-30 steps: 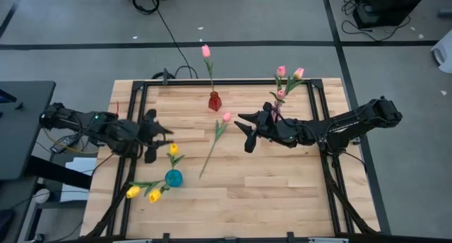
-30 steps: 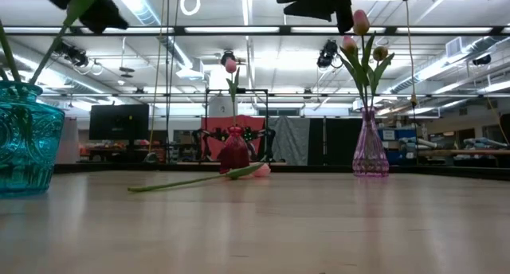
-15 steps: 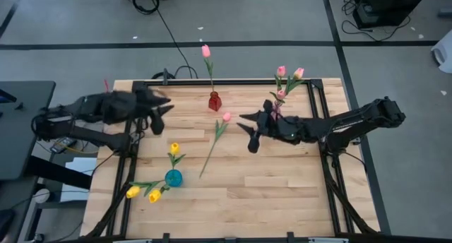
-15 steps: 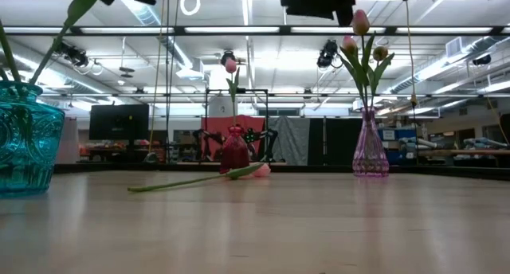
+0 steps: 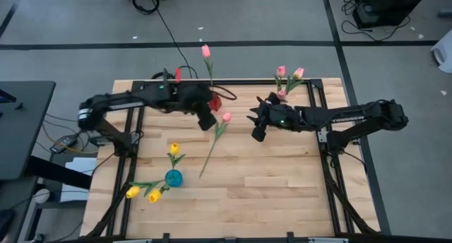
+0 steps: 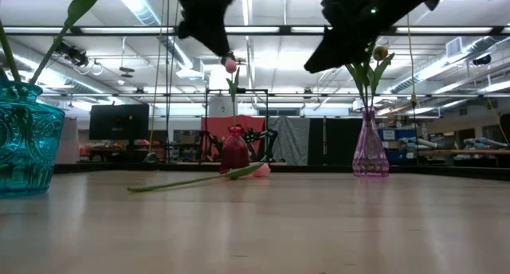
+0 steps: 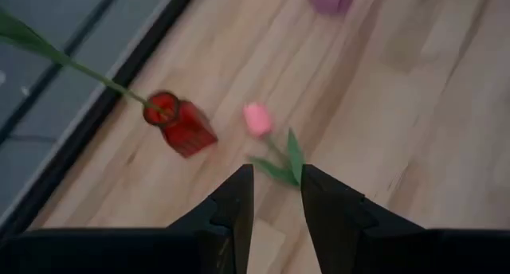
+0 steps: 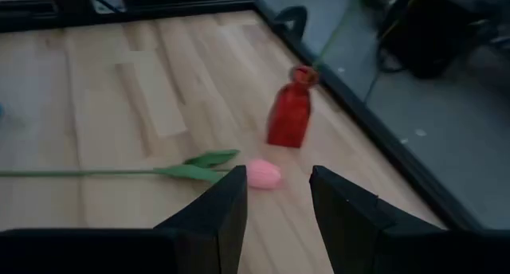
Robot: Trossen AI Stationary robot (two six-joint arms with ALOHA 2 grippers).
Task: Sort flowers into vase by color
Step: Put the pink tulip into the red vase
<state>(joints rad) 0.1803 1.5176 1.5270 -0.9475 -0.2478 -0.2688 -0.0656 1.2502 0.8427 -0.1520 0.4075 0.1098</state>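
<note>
Now left pincer [image 5: 206,120] hovers over the back of the bench [image 5: 282,193], fingers parted a narrow gap, nothing between them, just beside the red vase [image 5: 215,101] and the head of the loose pink tulip [image 5: 226,117]. Right pincer [image 5: 257,129] hangs on the tulip's other side, near the purple vase [image 6: 370,153], fingers apart, empty.

Loose tulip lies flat, stem running forward toward the teal vase [image 5: 173,177]. One pink tulip is already in the red vase, three in the purple one, yellow ones at the teal vase.

Step in hand, my read: left picks up the loose pink one. Do it well by dropping on the stem just below the head, fingers across the stem, clear of the leaf. Keep off the red vase; it looks tippy. Right should hold back to avoid a clash.

Versus a second ago: left pincer has swung in from the bench's left edge and narrowed; right has drifted slightly back. Flowers unmoved.
</note>
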